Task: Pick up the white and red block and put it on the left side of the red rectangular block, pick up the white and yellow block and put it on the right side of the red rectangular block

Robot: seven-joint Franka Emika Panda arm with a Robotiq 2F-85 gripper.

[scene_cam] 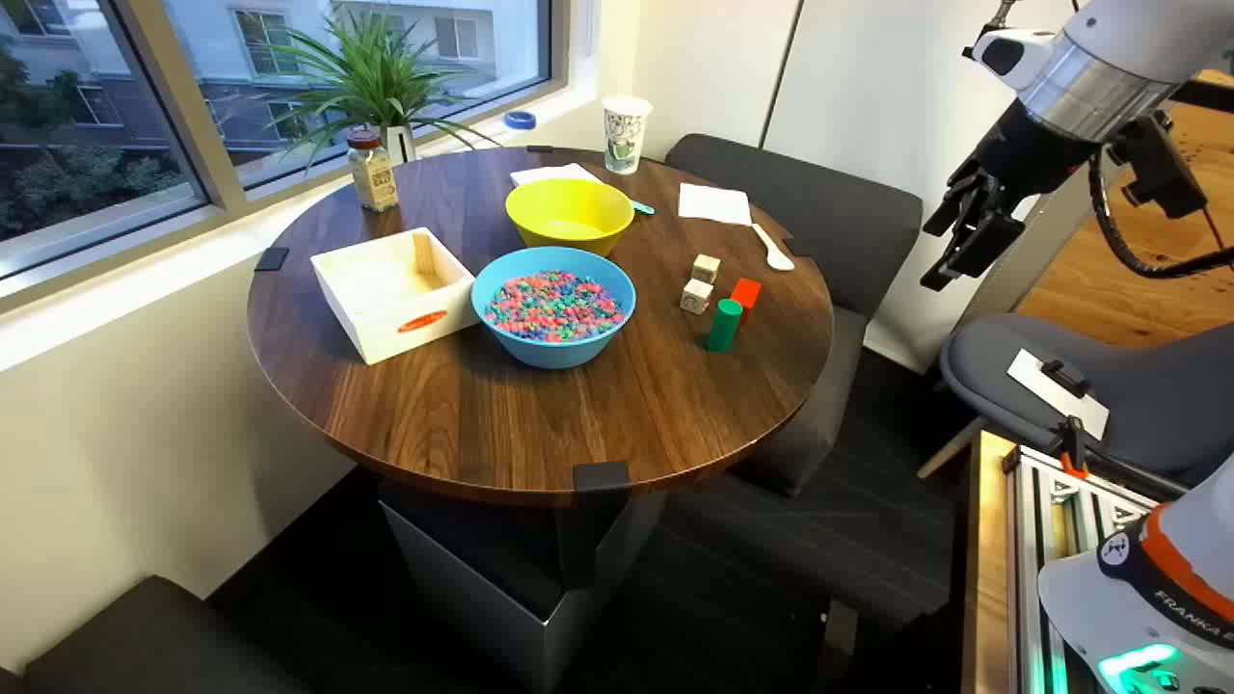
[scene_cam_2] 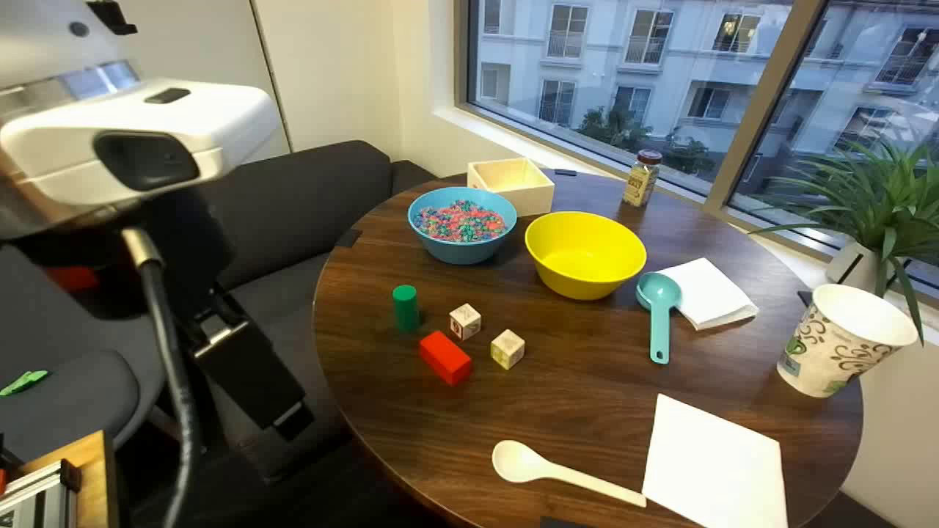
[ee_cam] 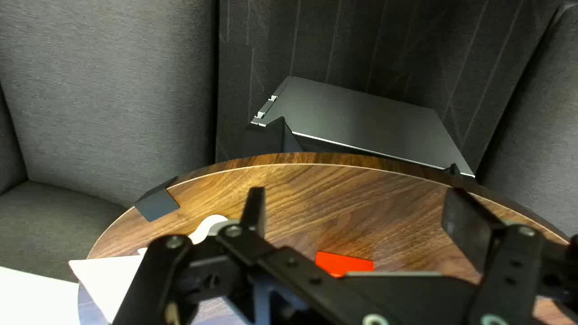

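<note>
Sitting below and well apart from the empty, wide-spread end effector: the white-and-red printed cube on the tabletop.
Probably light, stiff wood; best pinched across opposite sides, clear of the nearby white-and-yellow cube.

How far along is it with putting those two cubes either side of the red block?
Done: nothing yet, it seems; the white-and-red block and white-and-yellow block both lie off the same long side of the red block. In hand: nothing; the fingers are open and empty. Remaining: both placements, one on each side.
</note>
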